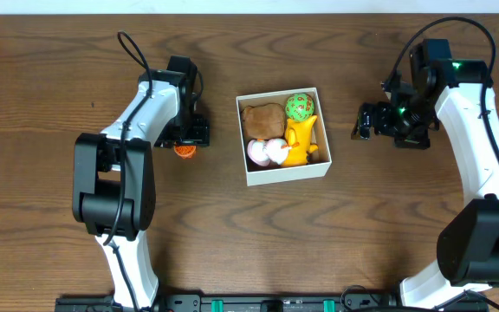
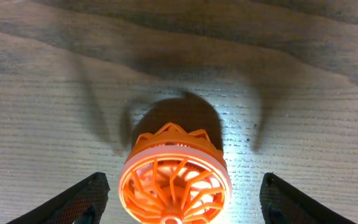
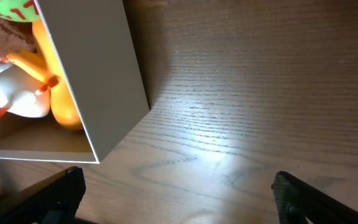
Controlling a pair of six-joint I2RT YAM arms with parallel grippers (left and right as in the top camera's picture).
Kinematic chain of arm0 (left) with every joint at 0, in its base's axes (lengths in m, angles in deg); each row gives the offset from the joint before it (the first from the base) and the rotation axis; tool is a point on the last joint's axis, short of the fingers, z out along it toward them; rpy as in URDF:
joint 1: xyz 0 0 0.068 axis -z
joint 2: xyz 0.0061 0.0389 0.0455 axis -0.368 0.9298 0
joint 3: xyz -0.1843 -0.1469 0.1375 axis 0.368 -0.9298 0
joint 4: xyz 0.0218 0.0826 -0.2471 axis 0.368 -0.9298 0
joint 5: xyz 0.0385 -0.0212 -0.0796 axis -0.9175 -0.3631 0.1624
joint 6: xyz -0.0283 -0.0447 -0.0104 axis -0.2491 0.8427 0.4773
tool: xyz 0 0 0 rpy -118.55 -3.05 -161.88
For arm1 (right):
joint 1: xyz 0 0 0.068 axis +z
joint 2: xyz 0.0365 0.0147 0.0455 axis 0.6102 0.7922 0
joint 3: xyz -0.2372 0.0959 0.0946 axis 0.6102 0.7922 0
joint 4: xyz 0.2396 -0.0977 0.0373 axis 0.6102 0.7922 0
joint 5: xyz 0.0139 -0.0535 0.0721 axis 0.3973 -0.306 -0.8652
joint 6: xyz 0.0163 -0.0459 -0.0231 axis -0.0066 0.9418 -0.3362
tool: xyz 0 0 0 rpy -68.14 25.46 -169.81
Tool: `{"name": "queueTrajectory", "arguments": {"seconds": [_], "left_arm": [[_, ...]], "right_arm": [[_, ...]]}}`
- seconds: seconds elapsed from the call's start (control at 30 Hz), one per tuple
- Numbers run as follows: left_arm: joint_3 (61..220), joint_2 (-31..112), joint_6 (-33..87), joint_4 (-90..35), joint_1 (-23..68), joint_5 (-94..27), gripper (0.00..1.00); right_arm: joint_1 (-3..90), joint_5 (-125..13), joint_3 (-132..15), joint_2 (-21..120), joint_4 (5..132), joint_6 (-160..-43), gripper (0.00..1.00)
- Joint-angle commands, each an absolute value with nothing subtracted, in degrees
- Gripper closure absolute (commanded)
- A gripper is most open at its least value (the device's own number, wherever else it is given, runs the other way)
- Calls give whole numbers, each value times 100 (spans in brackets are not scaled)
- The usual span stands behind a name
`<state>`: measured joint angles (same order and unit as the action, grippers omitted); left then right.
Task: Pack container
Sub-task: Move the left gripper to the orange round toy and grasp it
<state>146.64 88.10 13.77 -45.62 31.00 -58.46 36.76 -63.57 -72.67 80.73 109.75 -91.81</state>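
The container (image 1: 288,176), a square white box with a brown inside, stands mid-table; it also shows in the right wrist view (image 3: 98,68). It holds a brown toy (image 1: 262,119), a green ball (image 1: 300,107), a yellow toy (image 1: 301,139) and a pink-white toy (image 1: 263,152). An orange ribbed toy (image 1: 184,149) lies on the table left of the box. My left gripper (image 2: 178,202) is open, its fingers either side of the orange toy (image 2: 174,180), apart from it. My right gripper (image 3: 176,196) is open and empty over bare wood right of the box.
The wooden table (image 1: 249,243) spreads on all sides. The white arms come in from the front left (image 1: 119,199) and the front right (image 1: 483,173).
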Motion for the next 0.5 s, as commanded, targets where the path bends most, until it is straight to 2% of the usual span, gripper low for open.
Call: {"name": "queueTrajectory", "arguments": {"seconds": [0.0, 0.47], "left_arm": [[14600, 9014, 1346, -4547, 3032, -5855, 21], [14509, 9112, 1346, -4567, 2991, -5848, 24]], "right_arm": [[3650, -6357, -7261, 8003, 10994, -9229, 1], [3650, -6357, -7261, 8003, 10990, -9229, 1]]}}
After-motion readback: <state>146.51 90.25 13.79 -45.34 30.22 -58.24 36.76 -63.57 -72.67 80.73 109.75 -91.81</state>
